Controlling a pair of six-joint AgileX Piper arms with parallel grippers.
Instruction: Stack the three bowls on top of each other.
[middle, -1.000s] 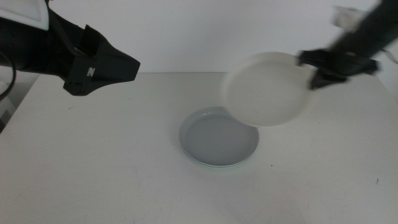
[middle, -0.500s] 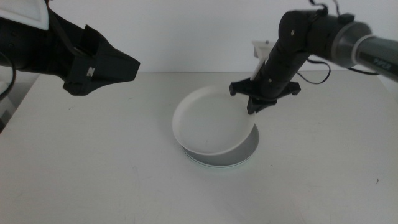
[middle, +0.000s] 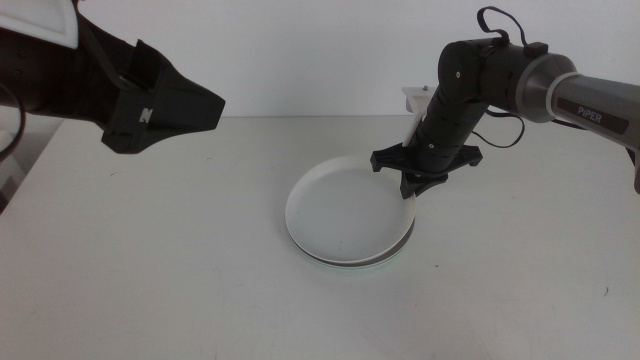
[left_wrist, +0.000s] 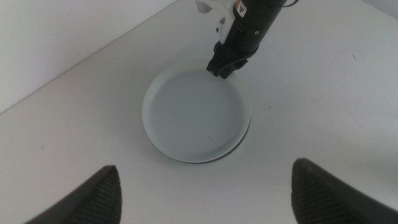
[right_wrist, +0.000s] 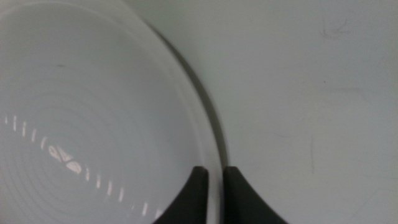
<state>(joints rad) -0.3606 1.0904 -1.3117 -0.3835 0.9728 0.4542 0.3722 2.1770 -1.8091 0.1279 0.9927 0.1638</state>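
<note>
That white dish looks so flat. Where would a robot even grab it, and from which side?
By its thin raised rim, I'd say, coming down from above at the edge. The white bowl, still tilted on the stack, is shallow, so only the rim offers a lip. The right gripper shows this: its jaws pinch the rim on the dish's far right side, one inside, one outside. The left gripper waits, open.

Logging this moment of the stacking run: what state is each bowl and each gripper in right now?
White bowl: on top of the stack, rim pinched by the right gripper.
Bowls beneath: only a thin edge shows under the white one; colours hard to tell.
Right gripper: shut on the white bowl's rim.
Left gripper: open, held above the table, empty.
</note>
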